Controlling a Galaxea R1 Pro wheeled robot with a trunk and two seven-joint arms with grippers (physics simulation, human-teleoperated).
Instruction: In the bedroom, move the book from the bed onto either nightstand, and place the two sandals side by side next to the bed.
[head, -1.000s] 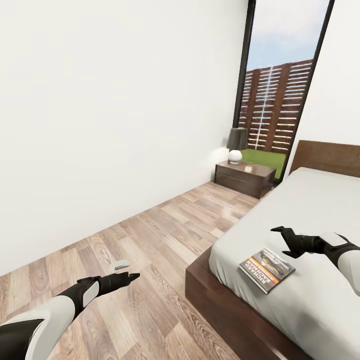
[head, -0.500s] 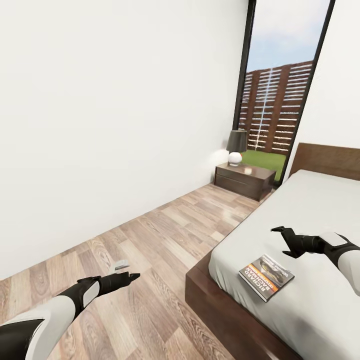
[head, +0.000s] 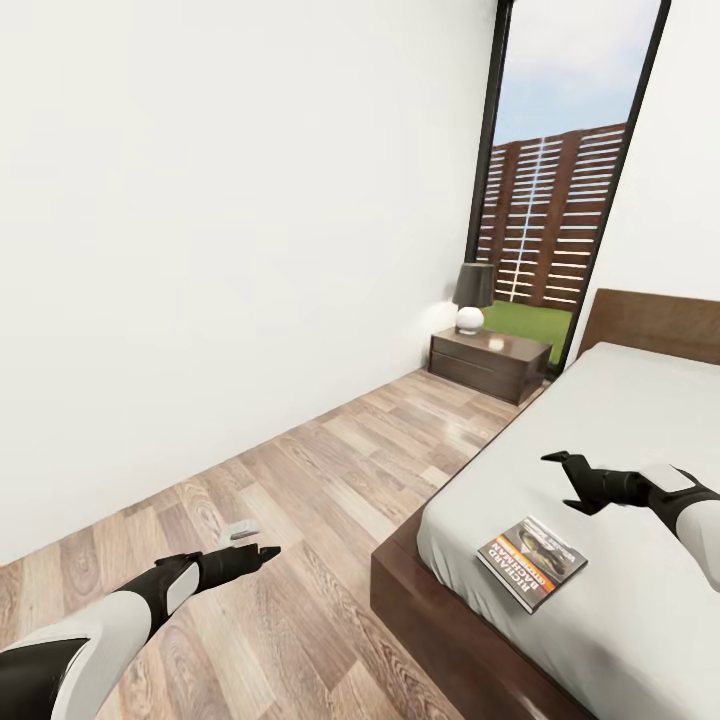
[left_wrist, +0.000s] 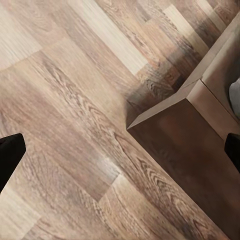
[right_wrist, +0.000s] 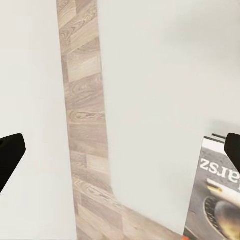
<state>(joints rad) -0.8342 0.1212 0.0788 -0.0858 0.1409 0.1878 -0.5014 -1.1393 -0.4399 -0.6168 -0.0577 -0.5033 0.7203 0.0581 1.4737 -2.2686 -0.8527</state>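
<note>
The book, with a dark cover and an orange band, lies flat on the light-grey mattress of the bed, near the bed's near corner. My right gripper hovers open just above and beyond the book, with nothing between its fingers. The right wrist view catches the book beside one fingertip. My left gripper is open over the wood floor, left of the bed's dark frame. The nightstand stands by the window. The sandals are out of view.
A dark-shaded lamp with a white base stands on the nightstand. A white wall runs along the left. A strip of plank floor lies between wall and bed. The headboard is at the far right.
The whole picture has shifted slightly, so the camera has moved. Both arms hold the same pose and stay open. The book lies where it was on the bed.
</note>
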